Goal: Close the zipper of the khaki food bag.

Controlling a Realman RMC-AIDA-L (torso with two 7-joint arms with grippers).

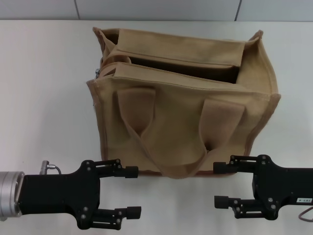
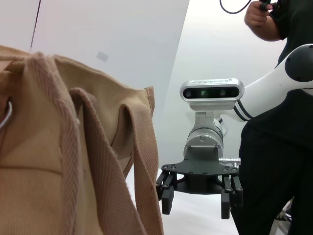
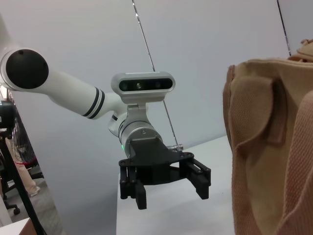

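Observation:
The khaki food bag [image 1: 181,122] stands upright in the middle of the white table, one handle drooping over the near face. Its top gapes open along the zipper [image 1: 161,70], and a small silver pull tab [image 1: 97,73] shows at the bag's left end. My left gripper [image 1: 133,192] hovers open at the near left, in front of the bag's lower left corner. My right gripper [image 1: 220,184] is open at the near right, just before the bag's base. Neither touches the bag. The left wrist view shows the bag [image 2: 63,161] close up, the right wrist view its side [image 3: 264,156].
The white table [image 1: 44,98] stretches to both sides of the bag, with a wall behind it. A person in dark clothes [image 2: 279,127] stands behind my right arm. The left wrist view catches the right gripper [image 2: 195,201], and the right wrist view the left gripper [image 3: 168,190].

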